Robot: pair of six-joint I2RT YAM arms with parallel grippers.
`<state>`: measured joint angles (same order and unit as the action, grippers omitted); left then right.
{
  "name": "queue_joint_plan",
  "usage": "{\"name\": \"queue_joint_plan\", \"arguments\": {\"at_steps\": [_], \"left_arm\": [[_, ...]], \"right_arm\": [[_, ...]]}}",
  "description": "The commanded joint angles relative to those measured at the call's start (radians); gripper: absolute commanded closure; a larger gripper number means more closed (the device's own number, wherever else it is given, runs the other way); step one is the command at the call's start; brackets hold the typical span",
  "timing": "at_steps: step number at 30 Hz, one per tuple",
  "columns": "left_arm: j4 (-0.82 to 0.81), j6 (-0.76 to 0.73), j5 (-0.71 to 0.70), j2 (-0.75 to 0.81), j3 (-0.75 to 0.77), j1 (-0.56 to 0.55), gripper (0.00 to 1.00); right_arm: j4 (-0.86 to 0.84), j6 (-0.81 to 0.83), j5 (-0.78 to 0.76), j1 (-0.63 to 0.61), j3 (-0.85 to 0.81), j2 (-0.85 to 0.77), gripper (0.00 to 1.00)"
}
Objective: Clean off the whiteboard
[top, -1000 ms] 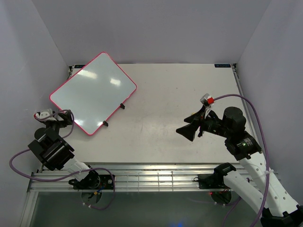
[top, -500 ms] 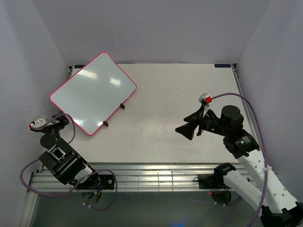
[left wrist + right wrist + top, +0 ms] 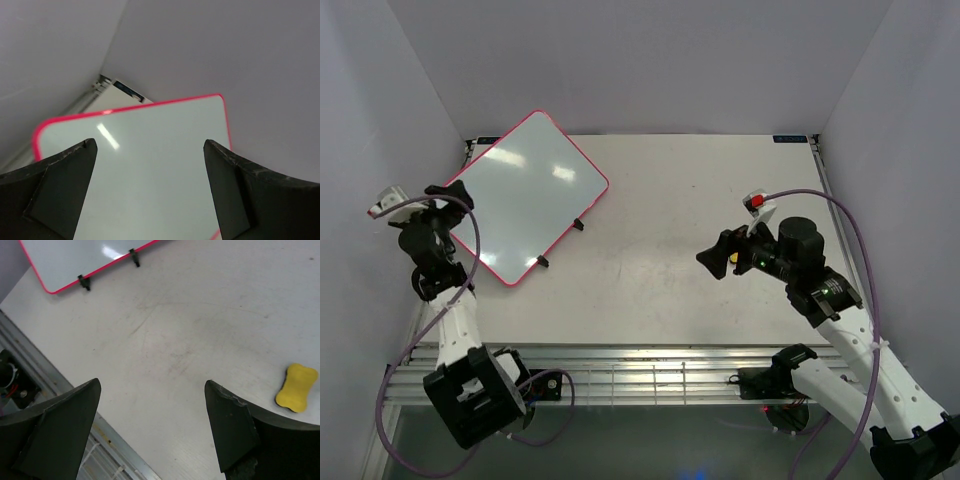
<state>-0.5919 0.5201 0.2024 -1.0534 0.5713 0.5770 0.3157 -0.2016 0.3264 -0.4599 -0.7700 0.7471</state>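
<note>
The whiteboard (image 3: 520,195) lies tilted at the table's back left, with a pink-red frame, black stand legs and a blank glossy face. My left gripper (image 3: 453,192) is open and empty, held at the board's left edge. In the left wrist view the gripper (image 3: 149,145) hangs above the board (image 3: 150,170), which fills the space between the fingers. My right gripper (image 3: 720,258) is open and empty over the bare table at mid right. In the right wrist view this gripper (image 3: 152,385) is over bare table, the board's lower edge (image 3: 75,260) shows at top left and a yellow eraser (image 3: 296,388) lies at right.
The eraser barely shows in the top view. The white table (image 3: 670,200) is closed in by grey walls at the left, back and right. A metal rail (image 3: 650,375) runs along the near edge.
My left arm has swung up from low at the front left, so its gripper now sits at the board's left edge. My right gripper has moved slightly down and toward the back.
</note>
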Motion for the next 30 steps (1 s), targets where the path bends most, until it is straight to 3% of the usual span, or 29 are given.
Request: {"name": "queue_joint_plan", "arguments": {"at_steps": [1,3,6,15,21,30], "left_arm": [[0.468,-0.057,-0.052,0.116,0.114,-0.132,0.02],[0.679,-0.126,-0.040,0.113,0.218,-0.193,0.02],[0.850,-0.225,-0.122,0.168,0.263,-0.385,0.02],[1.200,-0.350,-0.222,0.466,0.344,-0.555,0.02],[1.308,-0.364,-0.325,0.573,0.412,-0.684,0.02],[1.288,-0.333,-0.271,0.615,0.420,-0.735,0.02]], "right_arm": [[0.010,0.005,-0.235,-0.002,-0.052,0.000,0.10],[0.014,0.005,-0.367,-0.002,-0.054,-0.002,0.10],[0.042,0.022,-0.516,-0.002,-0.063,-0.009,0.10],[0.296,0.057,-0.690,-0.002,-0.170,-0.081,0.10],[0.408,0.060,-0.696,-0.002,-0.176,-0.170,0.10],[0.476,0.060,-0.731,-0.002,-0.192,-0.233,0.10]]}}
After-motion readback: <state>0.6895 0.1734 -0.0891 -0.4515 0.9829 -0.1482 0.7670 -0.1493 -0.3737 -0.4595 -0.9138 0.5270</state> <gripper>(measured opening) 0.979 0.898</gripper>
